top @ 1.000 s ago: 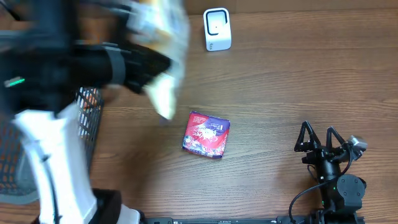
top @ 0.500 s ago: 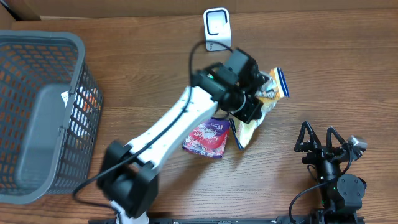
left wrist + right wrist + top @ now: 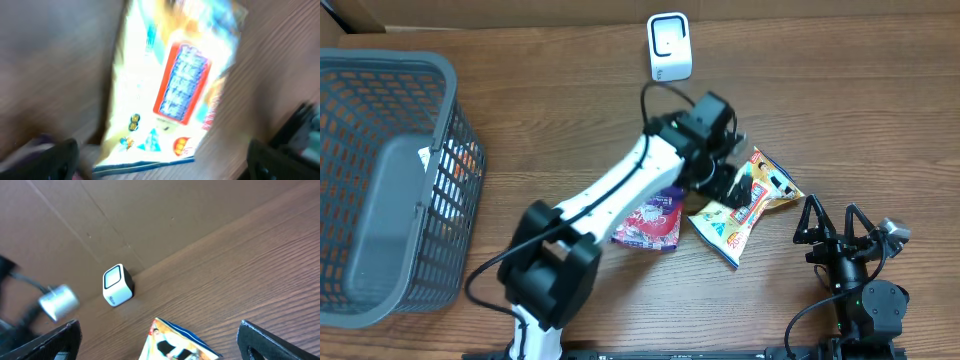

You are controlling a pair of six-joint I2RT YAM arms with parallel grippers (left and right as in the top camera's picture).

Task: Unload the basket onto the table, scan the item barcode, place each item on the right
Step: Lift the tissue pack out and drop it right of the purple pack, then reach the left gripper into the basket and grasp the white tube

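Overhead: left tool (image 3: 728, 180) is hovering released over the yellow snack bag (image 3: 762, 196); right tool (image 3: 831, 208) released; grey mesh basket (image 3: 390, 62) is holding something orange (image 3: 470, 158).

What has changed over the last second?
The left gripper swung the snack bag rightward across the table, past the purple packet, set it down and let go. The bag now lies on the wood, with the jaws open over it. The purple packet, the white scanner and the open right gripper stayed put.
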